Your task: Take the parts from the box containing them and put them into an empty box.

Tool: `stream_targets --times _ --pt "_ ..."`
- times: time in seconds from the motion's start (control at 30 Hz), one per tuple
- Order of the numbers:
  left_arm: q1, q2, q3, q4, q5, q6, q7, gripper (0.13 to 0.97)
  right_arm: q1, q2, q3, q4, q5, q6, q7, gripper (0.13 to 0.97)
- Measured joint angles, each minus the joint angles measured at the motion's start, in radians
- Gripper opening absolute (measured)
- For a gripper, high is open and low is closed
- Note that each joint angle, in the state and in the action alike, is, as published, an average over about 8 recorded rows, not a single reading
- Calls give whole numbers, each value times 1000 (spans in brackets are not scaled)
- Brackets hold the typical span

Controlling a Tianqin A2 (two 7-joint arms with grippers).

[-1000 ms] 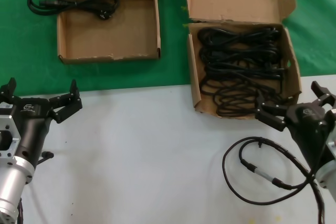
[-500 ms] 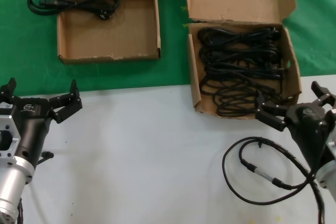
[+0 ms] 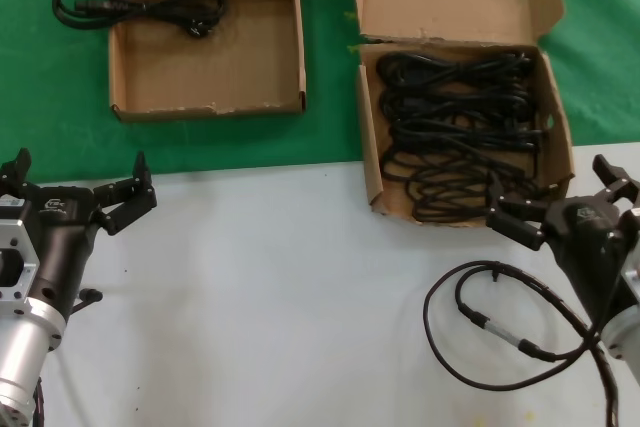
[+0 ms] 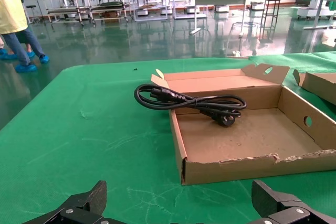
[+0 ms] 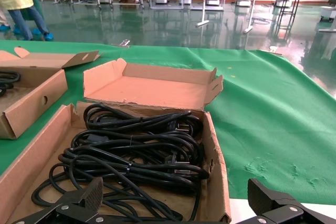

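Black cords: bundled, filling the tall-lidded box.
Low box: one cord draped across its back-left wall.
Left pincer: open, above desk.
Right pincer: open, beside full box's front.

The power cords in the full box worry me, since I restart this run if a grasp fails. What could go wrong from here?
1. The bundled power cords lie overlapped and tangled, so the open right gripper may lift several at once.
2. The one cord already moved hangs over the low-walled box's wall, partly outside; a nudge could pull it out.
3. The looped robot cable lies beside the right arm and might snag.
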Motion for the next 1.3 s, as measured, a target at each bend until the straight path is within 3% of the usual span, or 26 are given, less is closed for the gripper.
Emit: stream_targets --times 1.3 --pt "0 0 0 0 0 0 0 966 0 0 0 0 0 0 0 966"
